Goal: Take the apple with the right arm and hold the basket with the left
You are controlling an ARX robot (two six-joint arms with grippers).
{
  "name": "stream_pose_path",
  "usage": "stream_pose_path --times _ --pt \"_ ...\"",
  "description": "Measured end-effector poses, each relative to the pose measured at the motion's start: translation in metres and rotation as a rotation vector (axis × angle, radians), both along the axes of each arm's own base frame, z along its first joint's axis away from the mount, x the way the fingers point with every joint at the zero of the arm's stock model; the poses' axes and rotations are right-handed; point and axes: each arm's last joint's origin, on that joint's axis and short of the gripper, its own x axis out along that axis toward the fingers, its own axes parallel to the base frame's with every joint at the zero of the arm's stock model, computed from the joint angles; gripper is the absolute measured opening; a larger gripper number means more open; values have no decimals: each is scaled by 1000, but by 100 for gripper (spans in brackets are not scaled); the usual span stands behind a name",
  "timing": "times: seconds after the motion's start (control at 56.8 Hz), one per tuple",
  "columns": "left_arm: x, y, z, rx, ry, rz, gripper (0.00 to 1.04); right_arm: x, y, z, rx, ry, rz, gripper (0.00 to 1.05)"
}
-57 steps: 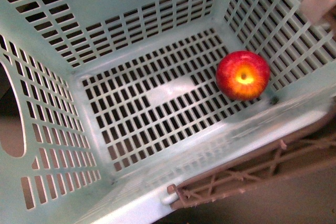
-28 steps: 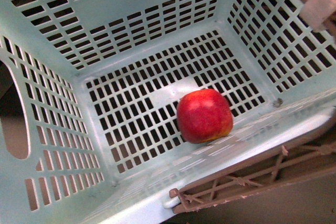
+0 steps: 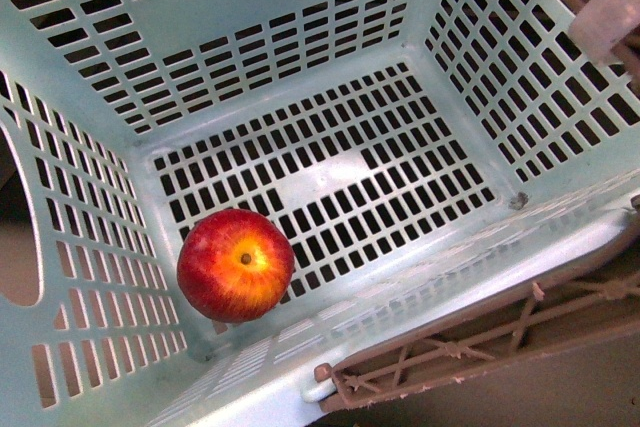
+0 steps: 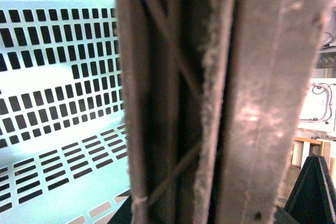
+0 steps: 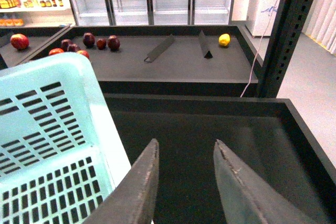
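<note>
The apple (image 3: 236,264) lies in the basket (image 3: 250,7), near left corner, so picking looks done. My right hand (image 5: 185,142) is empty, fingers apart, outside the basket. The handle (image 4: 178,103) crowds my left wrist view; my left hand's grip I cannot tell

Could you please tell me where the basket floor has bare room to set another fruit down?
The basket floor is bare from its centre out to the far and right walls. Only the near-left corner is crowded: the apple sits there, by the left wall.
</note>
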Motion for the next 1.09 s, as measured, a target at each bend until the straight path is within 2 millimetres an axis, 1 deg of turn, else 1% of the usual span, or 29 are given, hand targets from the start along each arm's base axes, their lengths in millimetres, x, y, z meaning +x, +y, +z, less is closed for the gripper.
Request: stream_pose_path --times 0.088,0.123,0.141,0.335,0.387,0.475,0.757,0.916,1.092 --pt "0 0 0 0 0 1 15 -12 -7 -11 -4 0 2 9" --pt "0 0 0 -1 1 2 15 -15 -9 -13 -4 -2 3 3" --pt "0 0 0 -1 1 3 15 -17 -9 -14 -10 -4 3 2" --pt "0 0 0 0 0 0 15 -33 -17 -27 -8 -4 -3 2" --pt "0 0 0 -2 1 1 15 -37 -23 -31 -8 -3 24 2" --pt "0 0 0 -1 1 1 15 -42 -28 -34 -8 -4 -2 2" --pt "0 0 0 -1 1 1 15 -56 -29 -42 -8 -7 -3 2" --pt "0 0 0 0 0 3 15 -61 -29 -48 -8 -20 -3 2" --pt "0 0 0 0 0 1 15 -65 -29 -46 -8 -30 -3 2"
